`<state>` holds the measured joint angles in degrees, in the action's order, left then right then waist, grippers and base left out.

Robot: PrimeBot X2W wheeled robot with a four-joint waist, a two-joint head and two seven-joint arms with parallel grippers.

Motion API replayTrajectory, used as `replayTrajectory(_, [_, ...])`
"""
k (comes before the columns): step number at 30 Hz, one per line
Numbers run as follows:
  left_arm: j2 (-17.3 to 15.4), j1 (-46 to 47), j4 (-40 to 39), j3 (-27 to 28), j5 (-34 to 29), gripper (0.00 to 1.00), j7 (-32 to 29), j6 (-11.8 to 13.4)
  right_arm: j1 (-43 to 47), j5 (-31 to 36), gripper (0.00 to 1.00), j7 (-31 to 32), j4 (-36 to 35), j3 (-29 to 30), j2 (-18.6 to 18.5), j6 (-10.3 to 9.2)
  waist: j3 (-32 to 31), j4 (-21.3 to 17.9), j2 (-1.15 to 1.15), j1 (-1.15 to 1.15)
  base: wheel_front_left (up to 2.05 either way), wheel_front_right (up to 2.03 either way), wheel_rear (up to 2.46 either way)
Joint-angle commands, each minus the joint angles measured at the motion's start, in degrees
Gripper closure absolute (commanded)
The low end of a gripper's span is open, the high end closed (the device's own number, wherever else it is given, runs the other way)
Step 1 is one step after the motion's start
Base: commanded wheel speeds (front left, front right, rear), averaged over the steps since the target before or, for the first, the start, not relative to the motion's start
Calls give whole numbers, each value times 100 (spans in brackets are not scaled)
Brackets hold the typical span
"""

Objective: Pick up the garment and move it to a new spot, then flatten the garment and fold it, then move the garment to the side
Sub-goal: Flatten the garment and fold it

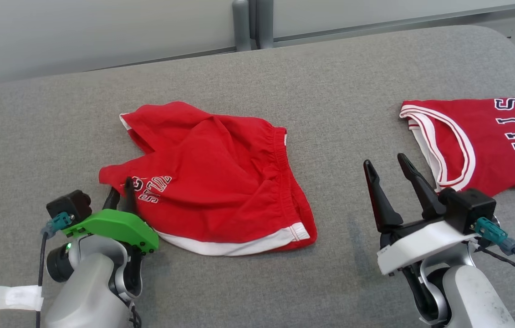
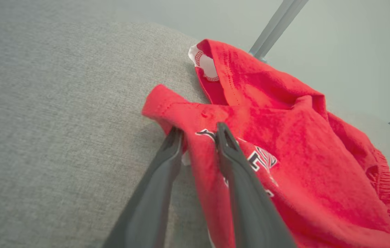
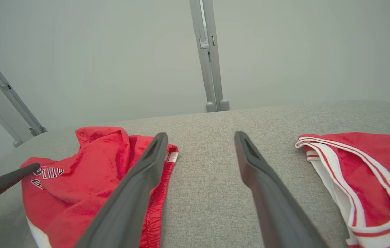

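Red shorts (image 1: 221, 182) with white trim and white lettering lie crumpled at the centre-left of the grey cushioned surface (image 1: 284, 77). My left gripper (image 1: 120, 191) is at their near-left hem corner. In the left wrist view the shorts (image 2: 284, 137) have a fold of cloth between the two fingers of that gripper (image 2: 200, 131), which is closing on it. My right gripper (image 1: 385, 160) hovers open over bare cushion to the right of the shorts, holding nothing. In the right wrist view it (image 3: 200, 134) stands between the shorts (image 3: 88, 172) and a jersey.
A red "BULLS" jersey (image 1: 480, 136) with white trim lies flat at the right edge, also seen as the jersey (image 3: 363, 162) in the right wrist view. Behind the cushion stand a pale wall and a grey metal post (image 1: 252, 23). Bare cushion stretches between the two garments.
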<state>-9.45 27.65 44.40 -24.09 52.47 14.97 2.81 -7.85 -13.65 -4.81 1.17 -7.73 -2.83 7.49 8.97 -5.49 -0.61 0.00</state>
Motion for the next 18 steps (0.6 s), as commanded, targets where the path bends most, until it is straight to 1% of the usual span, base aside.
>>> replayTrajectory(1, [-91,85,10,49,-303,100,25,153,36,-8,0,-30,-42,47,-14,0,15,4,61,0,0,0,0])
replayTrajectory(4, [-165,88,-59,53,-772,100,25,323,57,-12,0,-57,-72,134,-14,0,18,58,61,0,0,0,0])
replayTrajectory(6, [-280,67,-153,16,-1195,100,23,520,62,-11,0,-77,-89,191,-14,0,14,103,61,0,0,0,0])
replayTrajectory(8, [-396,-12,-280,-102,-1688,100,21,777,82,-11,0,-96,-102,240,-14,0,3,148,61,0,0,0,0])
replayTrajectory(10, [-631,-29,-368,-424,-2403,100,22,1136,99,-17,0,-93,-116,274,-15,0,-9,186,61,0,0,0,0])
replayTrajectory(11, [-642,-53,-431,-533,-2563,100,23,1252,114,-21,0,-96,-122,290,-14,0,-17,208,61,0,0,0,0])
replayTrajectory(13, [-643,-101,-471,-802,-2892,100,9,1348,147,-31,0,-102,-117,326,-15,0,-38,252,61,0,0,0,0])
replayTrajectory(14, [-627,-94,-490,-911,-2978,100,-21,1353,151,-33,0,-105,-109,330,-15,0,-43,260,61,0,0,0,0])
replayTrajectory(18, [-420,-69,-515,-1099,-2985,100,-100,1233,107,-90,0,-111,-83,263,-14,0,-42,207,61,0,0,0,0])
